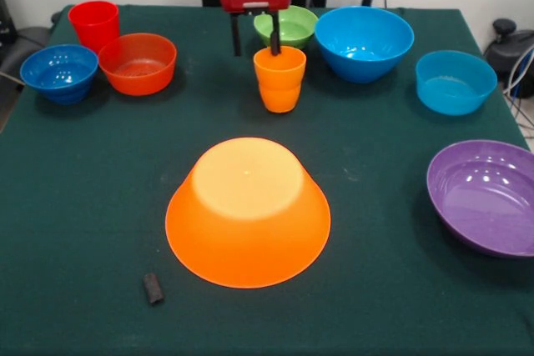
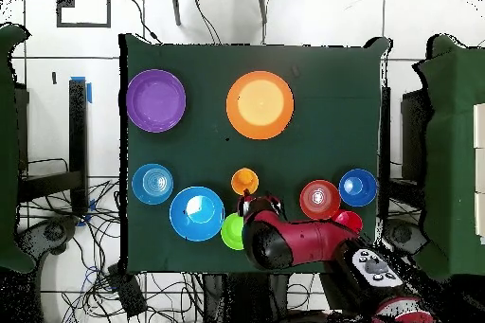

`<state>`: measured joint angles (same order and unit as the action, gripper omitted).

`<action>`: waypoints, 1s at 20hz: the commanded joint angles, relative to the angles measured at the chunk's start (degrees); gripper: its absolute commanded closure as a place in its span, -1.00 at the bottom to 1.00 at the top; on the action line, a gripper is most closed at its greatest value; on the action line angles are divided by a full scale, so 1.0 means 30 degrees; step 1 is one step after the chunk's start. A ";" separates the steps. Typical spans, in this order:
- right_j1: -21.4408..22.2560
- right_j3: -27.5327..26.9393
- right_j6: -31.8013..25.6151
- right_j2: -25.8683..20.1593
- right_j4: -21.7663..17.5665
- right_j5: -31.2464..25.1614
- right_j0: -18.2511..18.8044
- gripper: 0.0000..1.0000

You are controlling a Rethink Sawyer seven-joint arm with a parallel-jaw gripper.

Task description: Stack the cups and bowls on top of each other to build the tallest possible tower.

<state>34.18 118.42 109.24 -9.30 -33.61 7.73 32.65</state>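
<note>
The orange cup (image 1: 279, 79) stands upright near the table's middle, a bit toward my side, w/ its stepped ridge showing. My gripper (image 1: 255, 37) hangs right over its far rim: one finger dips inside the cup, the other hangs outside to the front view's left, so the fingers are spread and straddle the wall w/o clamping it. Overhead, cup (image 2: 244, 181) sits just above my wrist.

Just behind the cup is the green bowl (image 1: 286, 26), partly hidden by my gripper. Beside that, to the front view's right, the big blue bowl (image 1: 364, 42), then the light-blue bowl (image 1: 455, 82) further out, both upright. Purple bowl (image 1: 484, 196) sits upright at the right edge, nearer the camera.

On the other side: orange-red bowl (image 1: 138, 63) upright, dark-blue bowl (image 1: 59, 72) just beside it, red cup (image 1: 93, 24) behind them.

Nearer the camera, well apart from the cup, the large yellow-orange bowl (image 1: 248, 213) lies upside down, rim on the green cloth (image 1: 375, 289). Small dark object (image 1: 153, 288) lies near its rim; can't tell what it is
</note>
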 commanded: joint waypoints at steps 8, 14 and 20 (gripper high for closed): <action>0.1830 0.0214 0.1646 -0.1085 -0.0252 -0.0646 -0.0788 -1.00; 0.1668 -0.0084 0.1797 -0.1759 -0.0251 -0.0397 -0.0321 -1.00; 0.1761 -0.0299 0.1713 -0.1901 -0.0307 -0.0382 -0.0290 -1.00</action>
<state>40.46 118.55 109.24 -9.37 -33.78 7.73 32.05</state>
